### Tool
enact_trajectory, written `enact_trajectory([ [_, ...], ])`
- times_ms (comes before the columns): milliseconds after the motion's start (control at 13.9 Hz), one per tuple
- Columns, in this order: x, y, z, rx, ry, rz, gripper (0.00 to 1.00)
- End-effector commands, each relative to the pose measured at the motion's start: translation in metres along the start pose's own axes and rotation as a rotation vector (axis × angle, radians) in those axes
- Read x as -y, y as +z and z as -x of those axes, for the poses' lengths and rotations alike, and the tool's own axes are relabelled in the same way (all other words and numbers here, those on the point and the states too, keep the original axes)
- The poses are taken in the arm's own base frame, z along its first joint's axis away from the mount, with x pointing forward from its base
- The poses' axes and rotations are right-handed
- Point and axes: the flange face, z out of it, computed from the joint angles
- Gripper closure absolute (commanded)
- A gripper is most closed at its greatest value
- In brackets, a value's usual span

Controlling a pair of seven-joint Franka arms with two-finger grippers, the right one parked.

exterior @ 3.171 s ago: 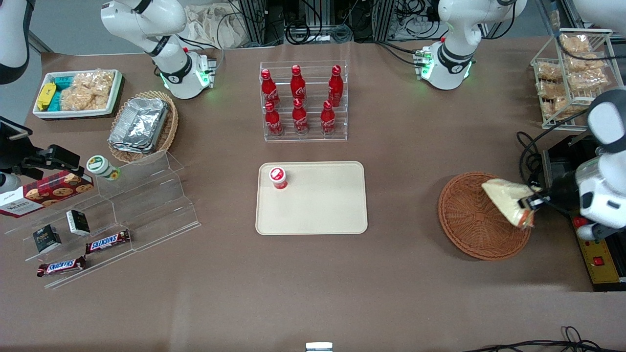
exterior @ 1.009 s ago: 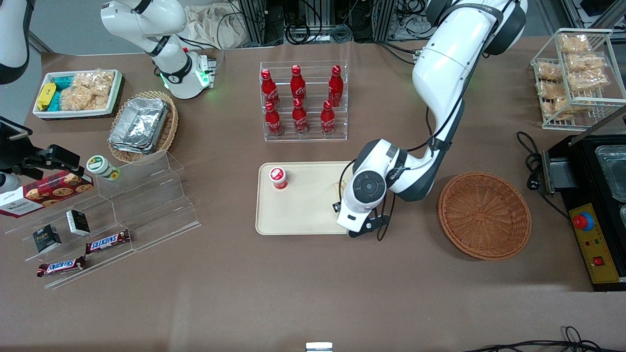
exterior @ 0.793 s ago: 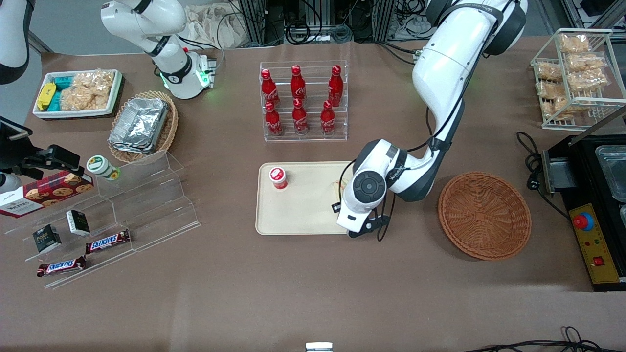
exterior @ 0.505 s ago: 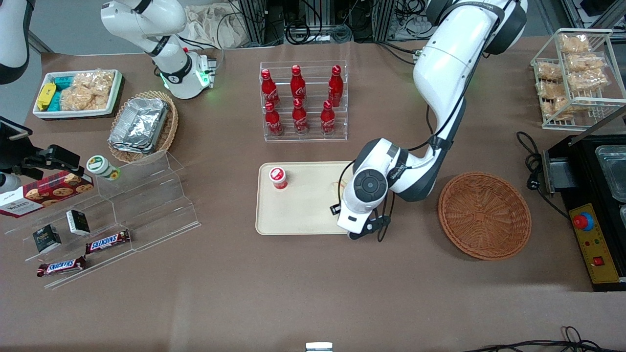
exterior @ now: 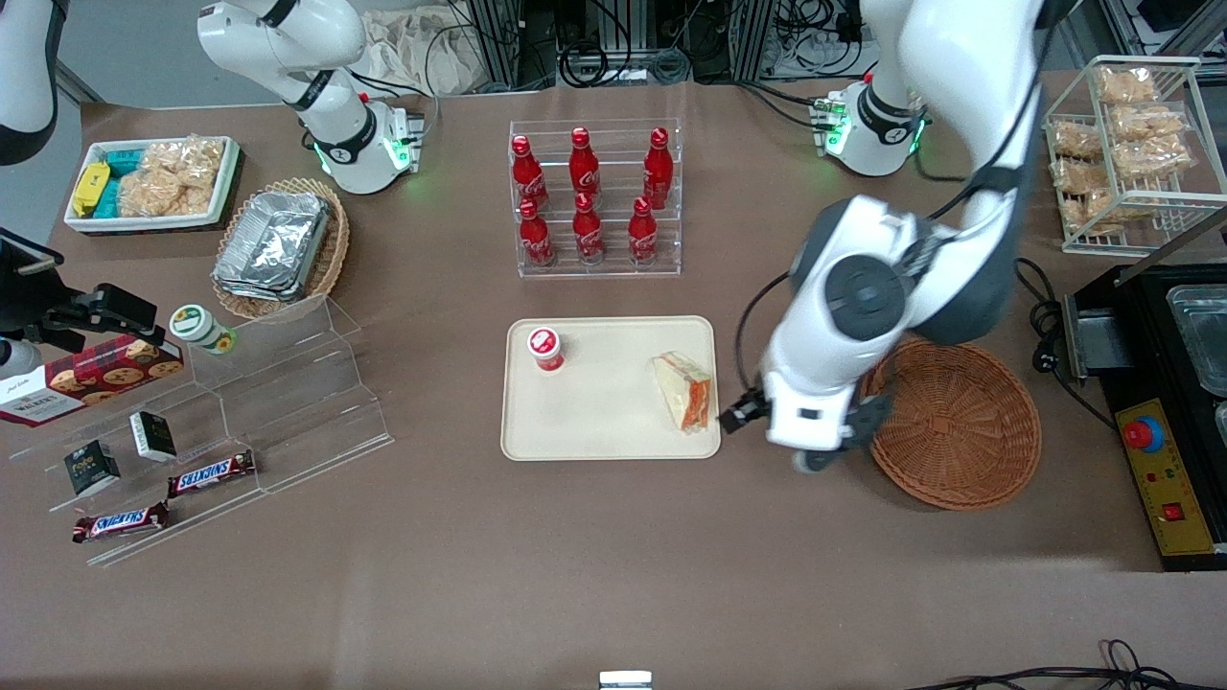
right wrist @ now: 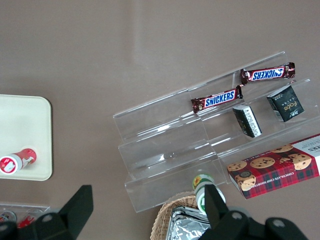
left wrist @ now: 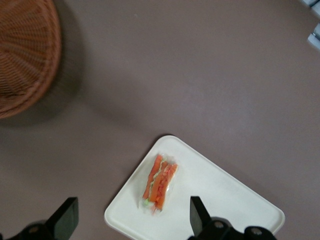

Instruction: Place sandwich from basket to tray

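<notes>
The sandwich (exterior: 683, 390) lies on the beige tray (exterior: 604, 422), at the tray's end toward the working arm, its orange-red filling edge showing. It also shows in the left wrist view (left wrist: 159, 183) on the tray (left wrist: 225, 200). The reddish-brown basket (exterior: 959, 426) is empty and also shows in the left wrist view (left wrist: 22, 50). My gripper (left wrist: 131, 220) is open and empty, raised above the table between tray and basket; in the front view it shows beside the tray's end.
A small red-capped cup (exterior: 545, 348) stands on the tray toward the parked arm's end. A clear rack of red bottles (exterior: 590, 196) stands farther from the camera than the tray. A wire rack of snacks (exterior: 1122, 144) and a black appliance (exterior: 1169, 383) lie toward the working arm's end.
The gripper let go of the sandwich on the tray, then rose and drew back toward the basket. The sandwich, earlier hidden under the wrist, now lies in plain view.
</notes>
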Motion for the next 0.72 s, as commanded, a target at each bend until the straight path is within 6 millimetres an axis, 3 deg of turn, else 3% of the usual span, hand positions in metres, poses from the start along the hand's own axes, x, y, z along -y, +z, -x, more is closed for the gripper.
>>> enact_trajectory([
  [0, 0.041, -0.045, -0.029, -0.016, -0.02, 0.0, 0.0],
  [288, 0.117, -0.097, -0.073, 0.005, 0.081, 0.0, 0.0],
  [649, 0.198, -0.128, -0.094, 0.02, 0.323, -0.036, 0.0],
])
